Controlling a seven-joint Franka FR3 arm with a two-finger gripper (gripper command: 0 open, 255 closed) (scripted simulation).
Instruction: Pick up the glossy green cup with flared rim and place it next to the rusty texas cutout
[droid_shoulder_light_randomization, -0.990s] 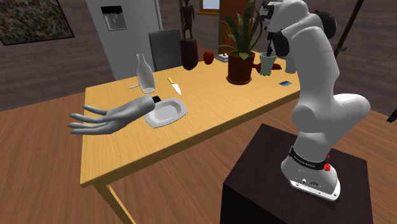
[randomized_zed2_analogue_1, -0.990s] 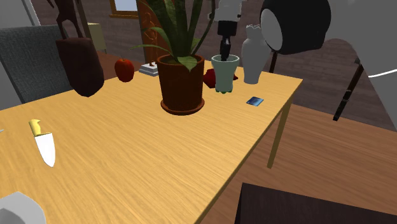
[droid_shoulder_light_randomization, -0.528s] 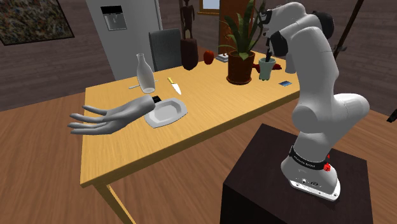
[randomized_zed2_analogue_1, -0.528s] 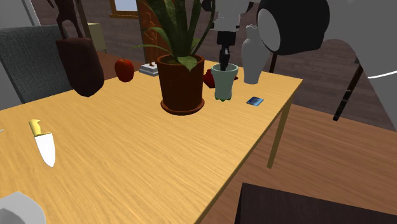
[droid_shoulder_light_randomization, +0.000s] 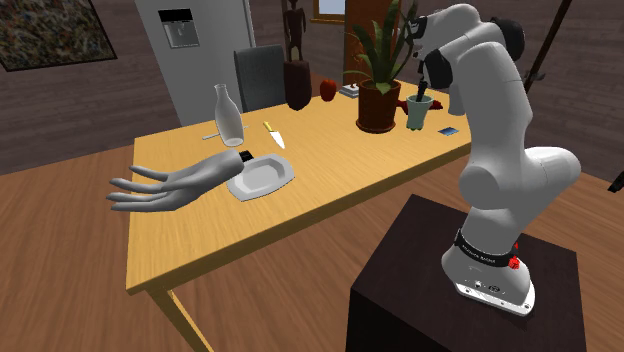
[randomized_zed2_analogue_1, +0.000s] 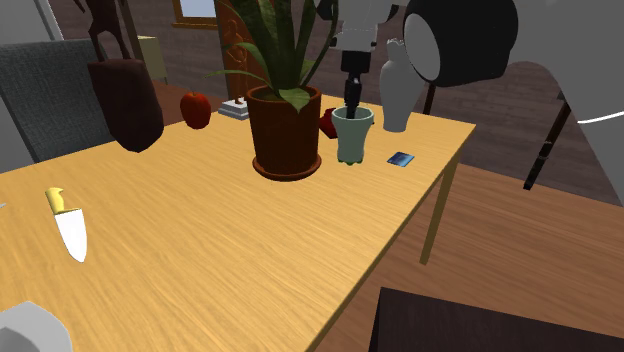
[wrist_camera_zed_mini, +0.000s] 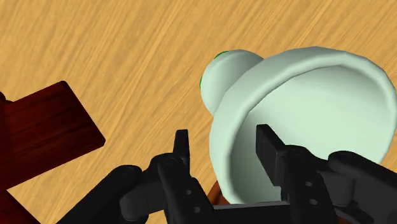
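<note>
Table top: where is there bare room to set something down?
Free: the broad stretch of table between the knife and the potted plant. Crowded: the far corner, where that plant, the cup, red cutout and blue card sit close.

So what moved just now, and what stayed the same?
The claw brought the pale green cup down toward the table, right beside the dark red cutout. The plant pot, the knife and the rest stayed put.

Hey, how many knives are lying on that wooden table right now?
1. The knife, yellow handle and white blade, lies on the table between the clear bottle and the potted plant, just beyond the plate. Another could be hidden behind the arm.
</note>
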